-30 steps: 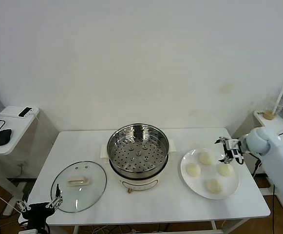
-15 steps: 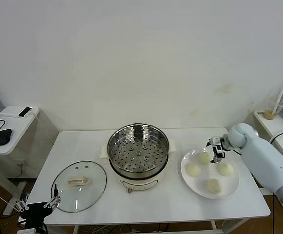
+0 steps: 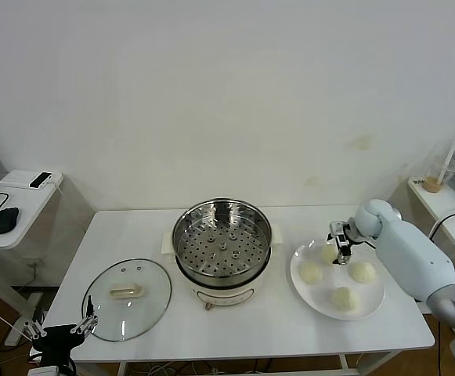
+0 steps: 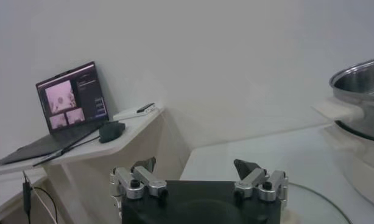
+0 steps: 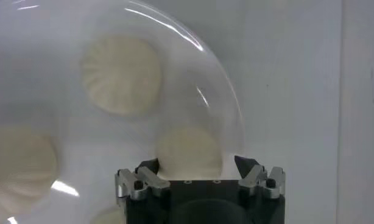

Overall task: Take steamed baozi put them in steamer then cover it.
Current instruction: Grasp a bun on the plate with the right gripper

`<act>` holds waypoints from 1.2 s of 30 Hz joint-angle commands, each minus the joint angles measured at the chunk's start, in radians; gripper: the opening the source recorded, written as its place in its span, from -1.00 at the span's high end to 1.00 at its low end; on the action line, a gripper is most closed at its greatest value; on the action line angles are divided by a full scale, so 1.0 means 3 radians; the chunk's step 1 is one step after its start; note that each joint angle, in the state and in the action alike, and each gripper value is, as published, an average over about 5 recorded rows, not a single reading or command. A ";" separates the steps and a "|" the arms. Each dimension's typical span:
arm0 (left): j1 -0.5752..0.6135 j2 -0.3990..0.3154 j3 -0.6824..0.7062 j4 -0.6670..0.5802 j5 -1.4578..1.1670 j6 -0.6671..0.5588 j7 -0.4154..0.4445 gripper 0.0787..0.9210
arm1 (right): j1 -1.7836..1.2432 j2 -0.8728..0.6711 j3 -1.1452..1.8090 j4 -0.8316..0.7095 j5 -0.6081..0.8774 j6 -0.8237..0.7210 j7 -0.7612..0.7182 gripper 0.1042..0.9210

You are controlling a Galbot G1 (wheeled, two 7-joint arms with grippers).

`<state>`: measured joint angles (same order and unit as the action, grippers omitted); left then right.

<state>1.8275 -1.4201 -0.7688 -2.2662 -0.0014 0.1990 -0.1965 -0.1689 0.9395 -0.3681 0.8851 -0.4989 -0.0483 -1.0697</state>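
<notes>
The right hand is hovering over the plate near the table's right edge, fingers spread either side of the rear baozi, gripping nothing yet. The steamer is standing uncovered mid-table, ready for loading. The cover is lying by the front-left corner, beside the idle, open left hand.

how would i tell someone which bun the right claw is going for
Start at the steel steamer in the middle of the table, then go to the white plate on its right side. Of the four buns there, it is the bun at the back edge, nearest the wall, and the only one with the right claw directly above it.
</notes>
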 commanded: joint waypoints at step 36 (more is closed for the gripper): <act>0.0013 0.0007 0.0030 -0.0028 0.0009 0.0038 0.0006 -0.77 | 0.0045 -0.0001 -0.0144 -0.0055 0.0094 -0.0141 -0.0042 -0.31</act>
<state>1.8301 -1.4192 -0.7581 -2.2730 0.0013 0.2107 -0.1952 -0.1543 0.9354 -0.4112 0.8770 -0.4698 -0.0897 -1.0861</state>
